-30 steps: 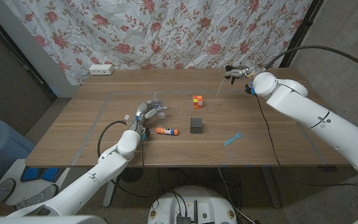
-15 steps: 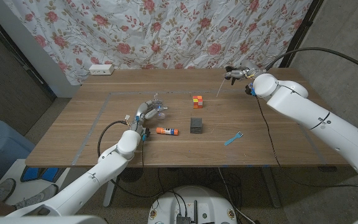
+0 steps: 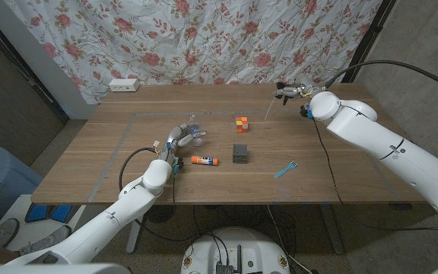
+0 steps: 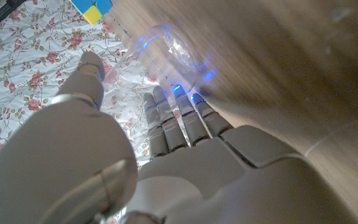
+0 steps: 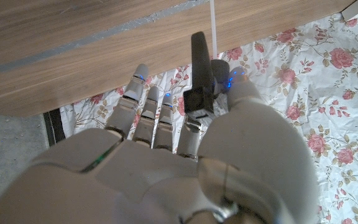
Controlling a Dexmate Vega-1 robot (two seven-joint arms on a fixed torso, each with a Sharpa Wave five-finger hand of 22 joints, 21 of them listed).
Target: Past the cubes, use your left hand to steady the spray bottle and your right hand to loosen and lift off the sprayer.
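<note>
A clear spray bottle (image 3: 193,135) lies on the table, left of the cubes, and my left hand (image 3: 176,141) is open around it. In the left wrist view my left hand (image 4: 166,155) has its fingers (image 4: 179,118) against the clear bottle (image 4: 173,46). My right hand (image 3: 296,91) hovers over the far right of the table and pinches the black sprayer (image 3: 284,91), lifted free, its thin white tube (image 3: 268,108) hanging down. In the right wrist view my right hand (image 5: 166,168) grips the sprayer (image 5: 201,78) between thumb and fingers.
A multicoloured cube (image 3: 241,123) and a dark cube (image 3: 239,153) stand mid-table. An orange-and-white stick (image 3: 203,160) lies near my left hand. A blue fork (image 3: 285,168) lies front right. A white power strip (image 3: 124,85) sits at the far left edge by the floral curtain.
My right hand with the sprayer has sunk very slightly. The left hand and the bottle have stayed put.
</note>
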